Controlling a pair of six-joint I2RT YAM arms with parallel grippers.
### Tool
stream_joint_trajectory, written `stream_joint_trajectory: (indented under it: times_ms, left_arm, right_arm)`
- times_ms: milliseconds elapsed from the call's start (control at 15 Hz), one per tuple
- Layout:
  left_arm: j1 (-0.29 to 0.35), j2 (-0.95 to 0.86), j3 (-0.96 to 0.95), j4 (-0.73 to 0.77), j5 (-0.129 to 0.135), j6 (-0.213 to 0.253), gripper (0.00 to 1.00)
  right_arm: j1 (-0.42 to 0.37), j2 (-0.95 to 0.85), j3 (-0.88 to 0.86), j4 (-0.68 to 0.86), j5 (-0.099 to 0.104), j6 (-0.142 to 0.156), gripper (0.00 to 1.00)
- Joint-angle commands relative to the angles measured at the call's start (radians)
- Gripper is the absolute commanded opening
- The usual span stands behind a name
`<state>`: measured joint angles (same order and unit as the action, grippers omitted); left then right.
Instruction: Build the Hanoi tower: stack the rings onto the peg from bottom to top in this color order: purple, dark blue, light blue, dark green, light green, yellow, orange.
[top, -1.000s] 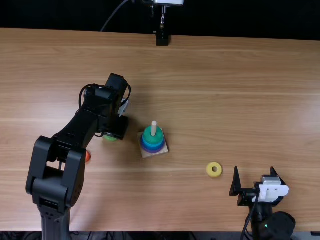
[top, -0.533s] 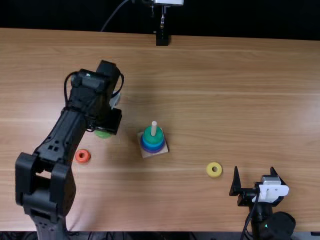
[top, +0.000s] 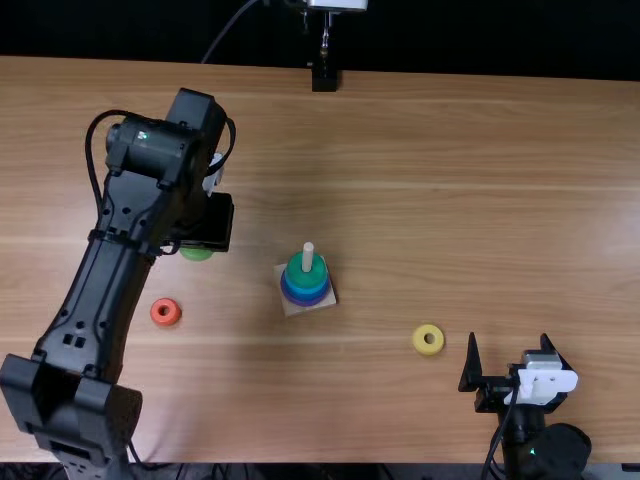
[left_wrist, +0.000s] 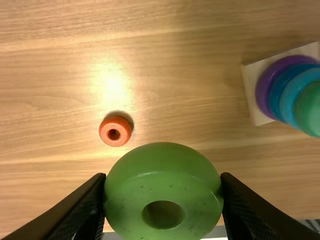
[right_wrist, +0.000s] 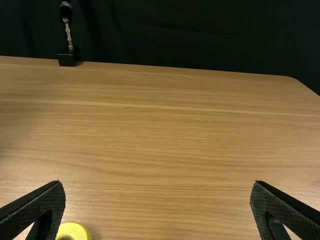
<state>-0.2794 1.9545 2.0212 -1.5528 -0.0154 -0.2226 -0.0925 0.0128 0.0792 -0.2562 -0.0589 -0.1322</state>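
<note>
My left gripper (left_wrist: 163, 177) pinches the light green ring (left_wrist: 160, 162) by its sides; likely stiff, slick. My right gripper (right_wrist: 157, 184) gapes.

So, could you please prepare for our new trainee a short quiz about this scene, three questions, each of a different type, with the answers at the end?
1. Fill in: the left gripper holds the ____ ring.
2. How many rings are on the peg? (a) three (b) four (c) five
3. True or false: the yellow ring lies nearer the right gripper than the orange ring does.

Key: 1. light green; 2. b; 3. true.
</note>
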Motion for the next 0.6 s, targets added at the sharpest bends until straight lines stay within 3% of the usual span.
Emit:
stream_joint_trajectory:
  times_ms: [0,133,400,533]
  left_arm:
    - [-0.049,-0.048,0.028,0.001,0.014,-0.081,0.06]
    - [-0.086,-0.085,0.022,0.019,0.012,-0.147,0.06]
    - [-0.149,-0.161,-0.102,0.288,0.014,-0.21,0.06]
    - [-0.193,-0.164,-0.161,0.321,0.012,-0.245,0.06]
  right_arm:
    - [-0.007,-0.013,-0.064,-0.074,-0.005,0.001,1.0]
    - [-0.007,-0.013,-0.064,-0.074,-0.005,0.0,1.0]
    - [-0.007,-0.013,-0.064,-0.074,-0.005,0.001,1.0]
    - [-0.007,-0.013,-0.064,-0.074,-0.005,0.0,1.0]
